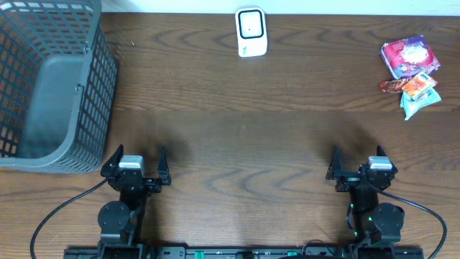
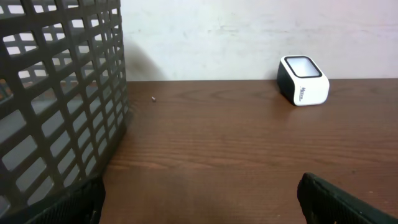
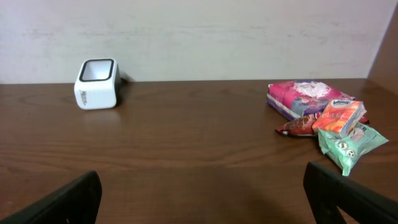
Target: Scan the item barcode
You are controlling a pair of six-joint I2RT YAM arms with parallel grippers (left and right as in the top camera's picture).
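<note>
Basket [image 1: 100, 93] cropped, snacks' [image 1: 410, 59] txt maybe illegible

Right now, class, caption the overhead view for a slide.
Left gripper, right gripper open; scanner centre, basket left, packets right.

Left claw [image 1: 139, 154] wide open, empty; right claw [image 1: 357, 154] wide open, empty; both pointing forward.

I work at what looks like a mock shop checkout, rigged as a test bench. My dark brown wood-grain surface [image 1: 237, 137] carries a small white box-shaped barcode scanner with a dark window [image 1: 251, 32] at its far edge, a grey plastic lattice shopping basket [image 1: 100, 93] on my left, and a little pile of bright wrapped snack and tissue packets [image 1: 408, 61] on my right. A plain pale wall [image 3: 199, 37] stands behind it.
</note>
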